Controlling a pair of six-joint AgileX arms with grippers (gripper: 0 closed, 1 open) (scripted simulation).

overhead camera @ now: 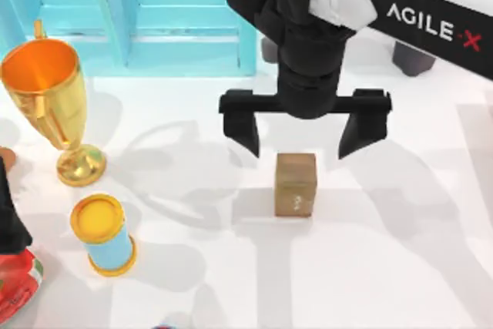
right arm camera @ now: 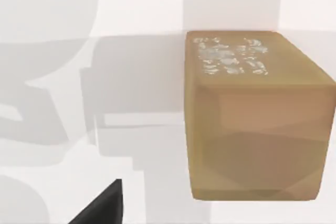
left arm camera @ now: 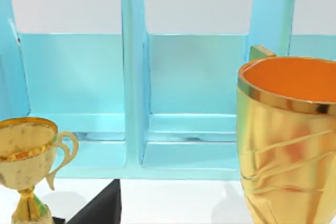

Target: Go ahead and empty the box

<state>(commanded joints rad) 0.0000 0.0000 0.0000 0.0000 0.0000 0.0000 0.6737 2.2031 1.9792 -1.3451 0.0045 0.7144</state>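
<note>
A matte tan block (overhead camera: 296, 183) with a pale mottled patch on one face stands on the white desk (overhead camera: 400, 252) near its middle. The right gripper (overhead camera: 301, 142) hangs just behind it, its black jaws spread wide and empty. The left wrist view shows the glossy turquoise rack (left arm camera: 134, 103) up close, and a gold trophy (left arm camera: 286, 140) cut off at the frame edge. A gold-rimmed blue can (overhead camera: 102, 234) stands near the desk's left edge.
</note>
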